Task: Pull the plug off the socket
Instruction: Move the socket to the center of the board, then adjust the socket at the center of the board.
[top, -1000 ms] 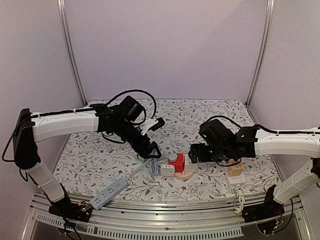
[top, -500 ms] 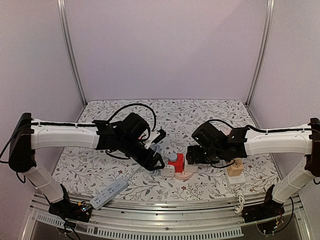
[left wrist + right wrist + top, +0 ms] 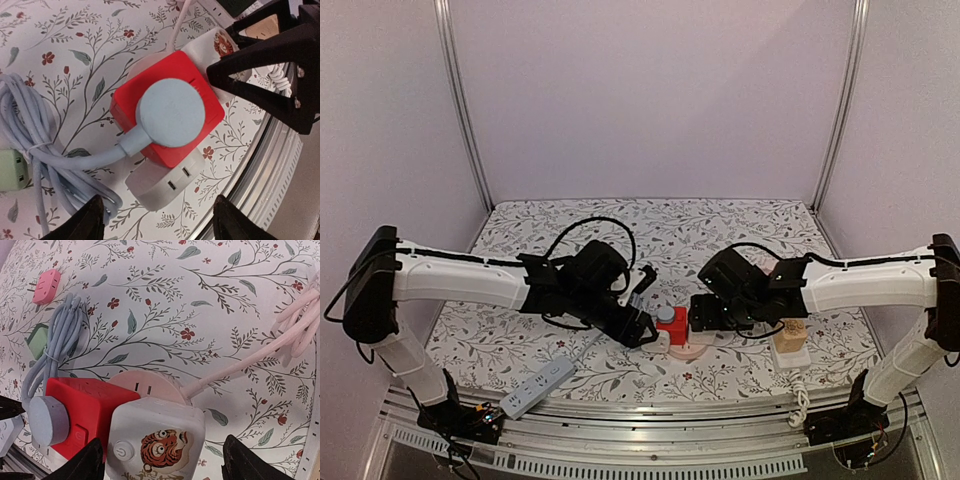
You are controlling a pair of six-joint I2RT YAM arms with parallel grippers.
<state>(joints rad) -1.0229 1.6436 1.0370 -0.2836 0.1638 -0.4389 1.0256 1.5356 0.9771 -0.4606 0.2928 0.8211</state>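
Grey-blue plug (image 3: 170, 112) seated in red socket (image 3: 200, 97); approach step, left gripper (image 3: 159, 200) and right gripper (image 3: 164, 440) both spread wide, empty. Next: clamp plug, brace socket, pull straight up.

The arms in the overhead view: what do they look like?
Both match: the left arm and right arm have smooth white tubular shells, black joints and wrists, and a thin black cable looping above each wrist. The fingers are black and wedge-shaped.

The floral table (image 3: 720, 225) bears a white power strip (image 3: 537, 387), bundled cable (image 3: 59, 340), pink adapter (image 3: 46, 286), green adapter (image 3: 36, 340).
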